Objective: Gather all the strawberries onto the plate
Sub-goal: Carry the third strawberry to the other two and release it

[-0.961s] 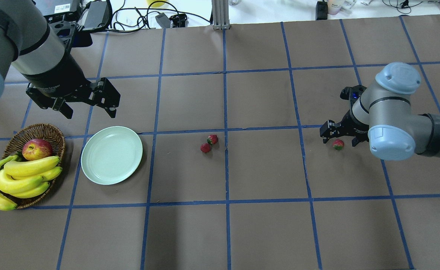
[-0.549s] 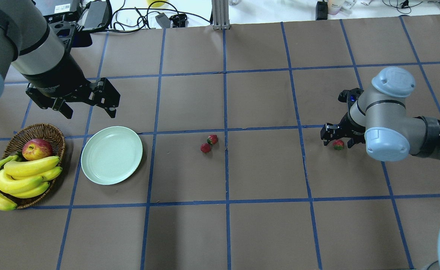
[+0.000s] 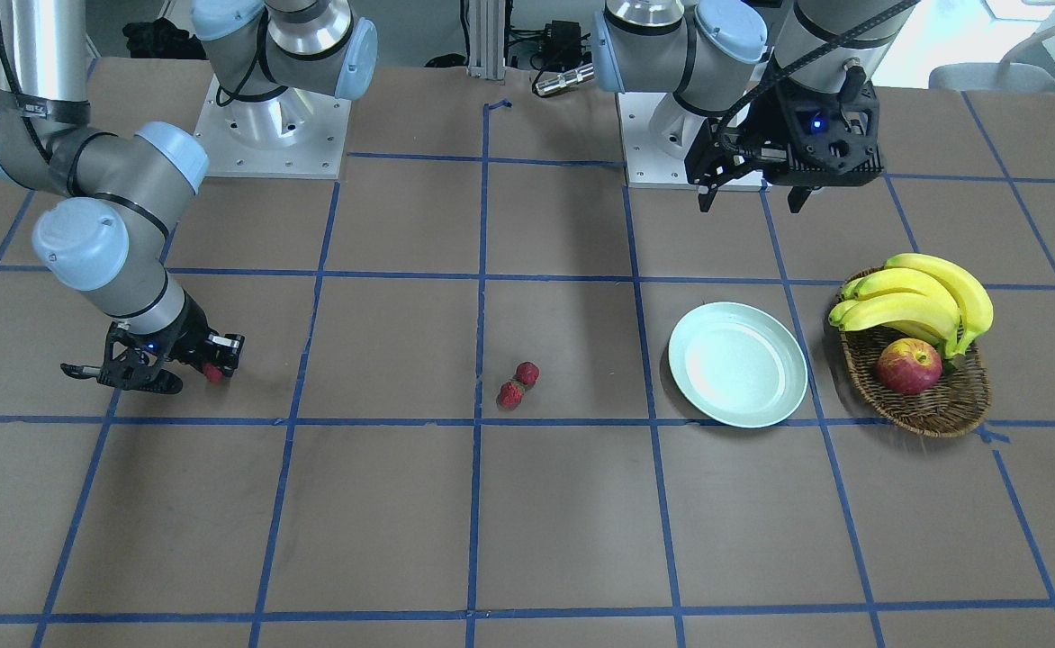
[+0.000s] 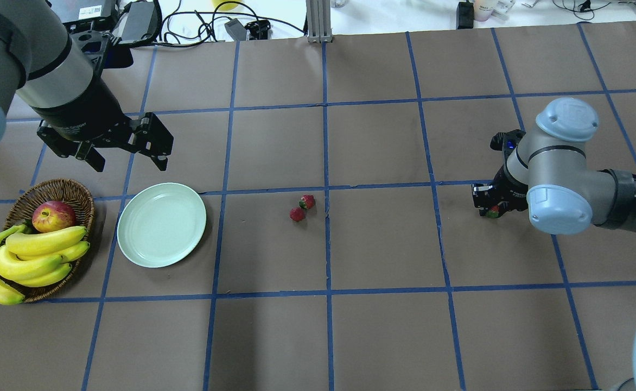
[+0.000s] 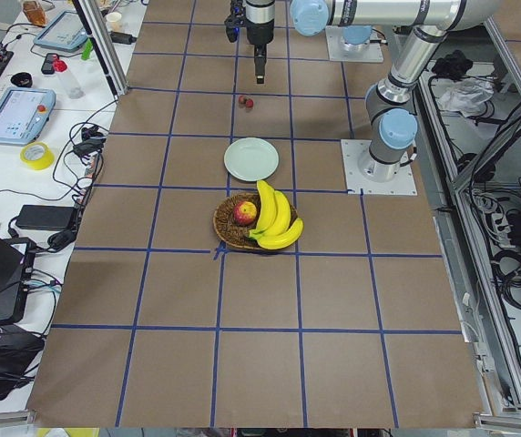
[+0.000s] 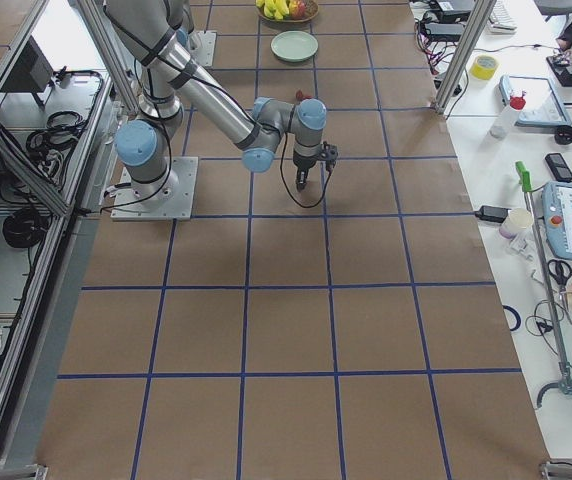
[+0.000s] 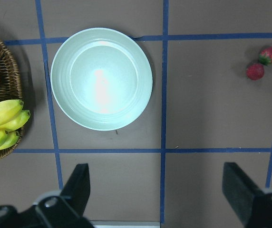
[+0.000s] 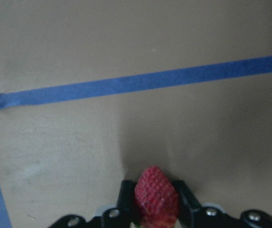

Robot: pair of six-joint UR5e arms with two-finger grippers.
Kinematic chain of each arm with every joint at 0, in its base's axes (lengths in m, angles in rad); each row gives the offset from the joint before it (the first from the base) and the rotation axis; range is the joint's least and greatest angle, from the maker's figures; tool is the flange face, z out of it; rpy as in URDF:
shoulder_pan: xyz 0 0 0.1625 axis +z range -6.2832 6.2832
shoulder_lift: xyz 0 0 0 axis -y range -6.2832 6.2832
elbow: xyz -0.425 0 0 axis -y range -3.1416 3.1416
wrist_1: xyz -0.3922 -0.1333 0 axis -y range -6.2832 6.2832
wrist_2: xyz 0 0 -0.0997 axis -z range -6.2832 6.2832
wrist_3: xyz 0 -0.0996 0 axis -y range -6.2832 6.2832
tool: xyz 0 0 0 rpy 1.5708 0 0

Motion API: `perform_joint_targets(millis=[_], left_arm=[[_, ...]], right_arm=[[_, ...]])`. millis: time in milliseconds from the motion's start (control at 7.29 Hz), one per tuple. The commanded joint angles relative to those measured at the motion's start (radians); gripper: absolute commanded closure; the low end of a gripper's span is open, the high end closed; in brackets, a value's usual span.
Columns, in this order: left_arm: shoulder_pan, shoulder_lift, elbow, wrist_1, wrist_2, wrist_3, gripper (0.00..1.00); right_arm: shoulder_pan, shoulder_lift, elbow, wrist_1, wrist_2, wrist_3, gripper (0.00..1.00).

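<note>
The R gripper (image 4: 491, 210) is seen low at the desk (image 4: 383, 331), on the robot's right side. It is closed onto the first strawberry (image 8: 156, 192), which is pinched btw both fingers (image 8: 125, 195) w/ its red tip pointing toward the wrist cam. Whether the berry is lifted off the desk can't be told. The second strawberry (image 4: 307, 202) and third strawberry (image 4: 297, 214) are lying touching each other near the desk's middle, just beside a blue tape line (image 4: 327, 244). They are well apart from the plate (image 4: 161, 225) and from the R gripper. The plate is set flat, its surface bare, just beside a wicker basket (image 4: 57, 187) in which bananas (image 4: 36, 252) and an apple (image 4: 53, 215) are held. The L gripper (image 4: 126, 155) is held above the desk near the plate's far side, jaws spread wide, nothing gripped.
</note>
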Motion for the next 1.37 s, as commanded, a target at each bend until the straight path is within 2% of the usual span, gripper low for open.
perform_joint_targets(millis=[0,137,412,549,824,1098,1235], left_arm=[[0.0,0.0,0.0,0.0,0.006,0.0,0.0],[0.0,0.0,0.0,0.0,0.006,0.0,0.0],[0.0,0.0,0.0,0.0,0.005,-0.002,0.0],[0.0,0.0,0.0,0.0,0.005,0.0,0.0],[0.003,0.0,0.0,0.0,0.006,0.001,0.0],[0.002,0.0,0.0,-0.002,0.012,0.001,0.0],[-0.001,-0.002,0.0,0.007,0.009,-0.002,0.0]], right_arm=[[0.106,-0.049,-0.036,0.009,0.01,0.043,1.0],[0.234,-0.051,-0.076,0.005,0.017,0.136,1.0],[0.483,-0.033,-0.218,0.009,0.039,0.437,1.0],[0.577,-0.01,-0.26,0.031,0.038,0.619,1.0],[0.707,0.064,-0.317,0.011,0.037,0.795,1.0],[0.818,0.215,-0.488,0.022,0.024,0.928,1.0],[0.864,0.281,-0.531,0.022,0.012,0.98,1.0]])
